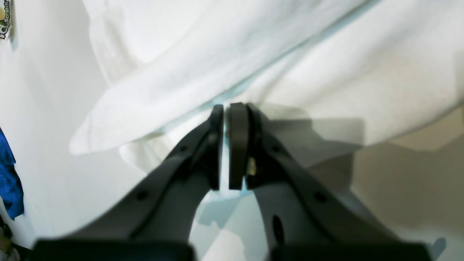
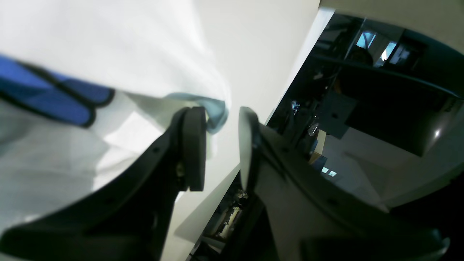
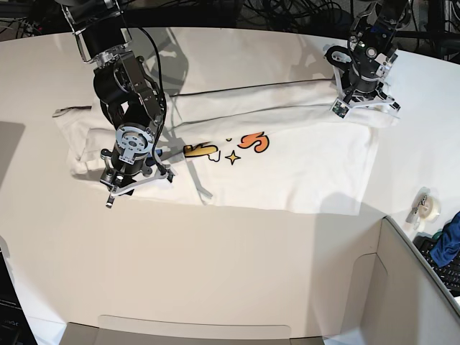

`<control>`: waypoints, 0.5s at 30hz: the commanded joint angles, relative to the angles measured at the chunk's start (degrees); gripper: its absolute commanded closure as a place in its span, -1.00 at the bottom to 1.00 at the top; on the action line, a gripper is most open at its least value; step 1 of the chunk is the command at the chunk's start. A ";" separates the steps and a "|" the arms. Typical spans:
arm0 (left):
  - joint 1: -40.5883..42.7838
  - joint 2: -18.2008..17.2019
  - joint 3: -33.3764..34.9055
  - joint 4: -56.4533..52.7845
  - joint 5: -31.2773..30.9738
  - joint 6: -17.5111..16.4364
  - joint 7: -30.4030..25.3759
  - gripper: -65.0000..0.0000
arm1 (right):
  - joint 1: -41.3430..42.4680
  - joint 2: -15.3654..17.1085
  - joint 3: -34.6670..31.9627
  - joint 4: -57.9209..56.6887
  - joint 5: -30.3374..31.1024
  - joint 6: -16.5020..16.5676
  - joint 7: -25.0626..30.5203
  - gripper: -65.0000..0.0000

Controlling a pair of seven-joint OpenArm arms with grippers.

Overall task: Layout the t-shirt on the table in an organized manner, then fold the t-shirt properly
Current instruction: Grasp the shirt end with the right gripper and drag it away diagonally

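Tee (image 3: 287, 172) lies folded on the bench (image 3: 215, 273), long axis 9-to-3; right gripper (image 3: 133, 185) at its 9 o'clock end, jaws parted, cloth edge just ahead; left gripper (image 3: 357, 100) at 2 o'clock pinches the tee's edge.

One t-shirt (image 3: 287, 172) — two hands — one table (image 3: 215, 273)

White t-shirt (image 3: 287, 169) (half-folded) on table (image 3: 215, 273)
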 commanded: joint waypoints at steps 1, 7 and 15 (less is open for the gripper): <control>1.57 -0.53 0.25 -1.49 -2.29 -1.75 5.21 0.91 | 1.28 0.23 0.34 0.96 -1.09 -0.61 -0.36 0.51; 1.57 -0.53 0.25 -1.49 -2.29 -1.75 5.21 0.91 | 2.42 0.14 -0.98 -1.86 -1.18 -0.61 -0.62 0.52; 2.18 -0.44 0.25 -1.49 -2.29 -1.75 5.21 0.91 | 9.89 -1.35 -0.89 -17.77 2.87 -0.61 -0.27 1.00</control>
